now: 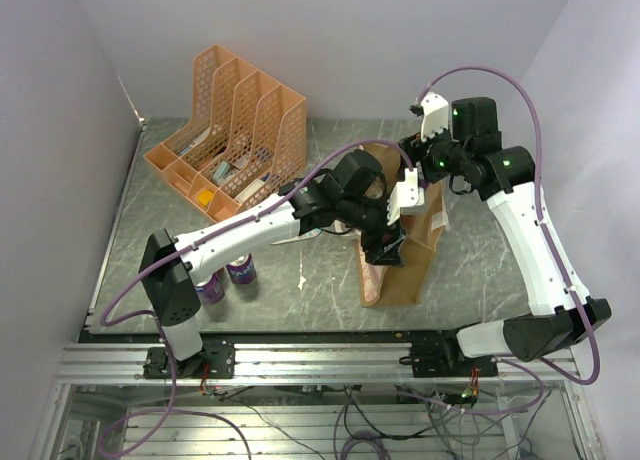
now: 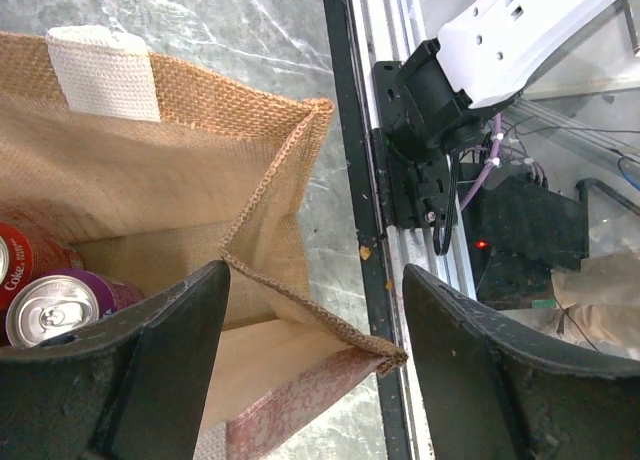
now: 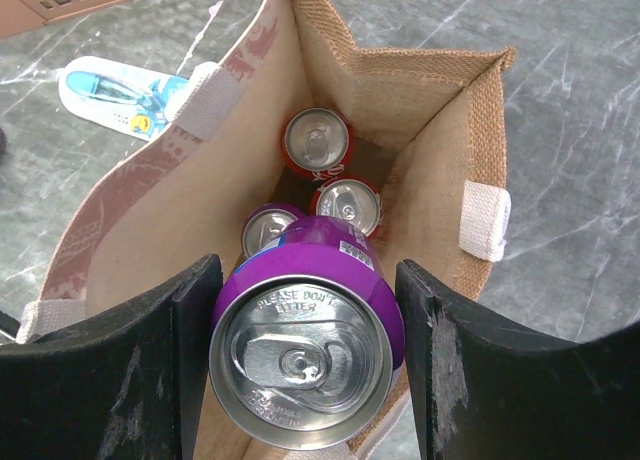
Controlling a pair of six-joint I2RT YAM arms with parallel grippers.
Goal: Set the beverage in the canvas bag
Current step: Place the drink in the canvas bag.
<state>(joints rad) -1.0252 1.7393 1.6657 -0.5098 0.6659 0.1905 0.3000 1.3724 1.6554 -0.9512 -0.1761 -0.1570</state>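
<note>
Three cans inside: a red Coke can (image 3: 317,145), a second red can (image 3: 347,202) and a small purple can (image 3: 268,230) stood upright on the floor of the canvas bag (image 3: 430,110), tops up.
Canvas bag: it stood open-mouthed on the grey marbled table (image 1: 320,292), with a white strap handle (image 3: 487,220) sewn to one wall and a pinkish streaked side panel.
Held purple can (image 3: 305,350): it hung upright, pull-tab up, directly above the bag's mouth and over the cans inside.
Right gripper (image 3: 305,272): its fingers pressed against opposite sides of the held purple can.
Left gripper (image 2: 315,280): its fingers were spread wide and pinched nothing. A corner of the bag's rim lay between them; whether either finger touched it could not be told.
Spare cans: two purple cans (image 1: 242,270) stood on the table well to the left of the bag.
Orange mesh file organiser (image 1: 235,130): it sat behind and left of the bag, well apart.
Blue-and-white packet (image 3: 120,95): it lay flat on the table just beside the bag.
</note>
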